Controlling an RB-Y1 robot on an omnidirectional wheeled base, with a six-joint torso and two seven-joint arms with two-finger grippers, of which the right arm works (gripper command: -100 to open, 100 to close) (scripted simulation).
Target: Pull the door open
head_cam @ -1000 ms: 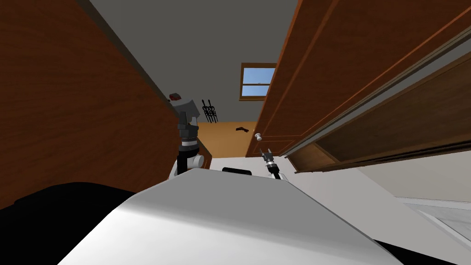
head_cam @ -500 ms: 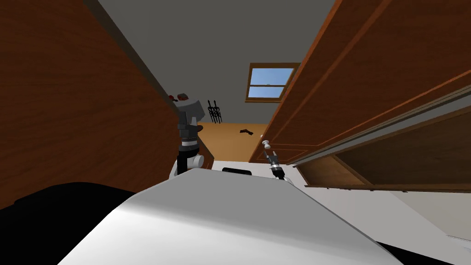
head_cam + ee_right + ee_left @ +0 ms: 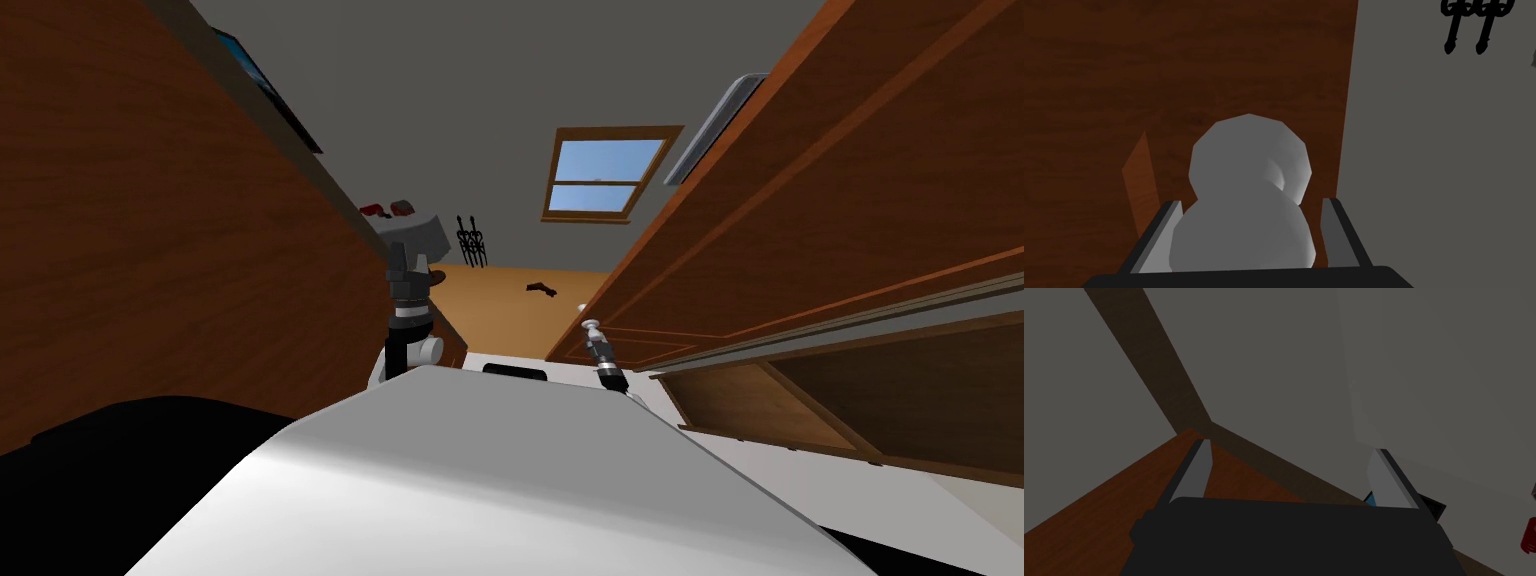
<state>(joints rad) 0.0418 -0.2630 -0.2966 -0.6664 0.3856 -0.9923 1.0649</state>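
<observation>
Since the knob (image 3: 1249, 165) sits right inside the right gripper (image 3: 1252, 200), the reach looks done. Whether that hand has clamped on it I cannot tell: the knob lies tight against one side, while a thin strip of brown shows on the other.

The door (image 3: 1174, 75) is brown wood. In the head view it runs along my right side and away from me, with the pale knob low on its face, touching the tip of the right arm. The knob is near the door's free edge, and past that edge a grey wall (image 3: 1439, 150) shows. I cannot tell how far the door stands from its frame, so I judge the pull itself as not yet under way.

What is left, as I read it, is to make the grip firm, draw the hand back toward me along the door's arc, and give the door room to swing.

The left gripper (image 3: 1290, 445) is idle, with its fingers (image 3: 1196, 473) spread and nothing between them. That arm is raised ahead of me, just beside the brown panel (image 3: 150, 250) on my left
</observation>
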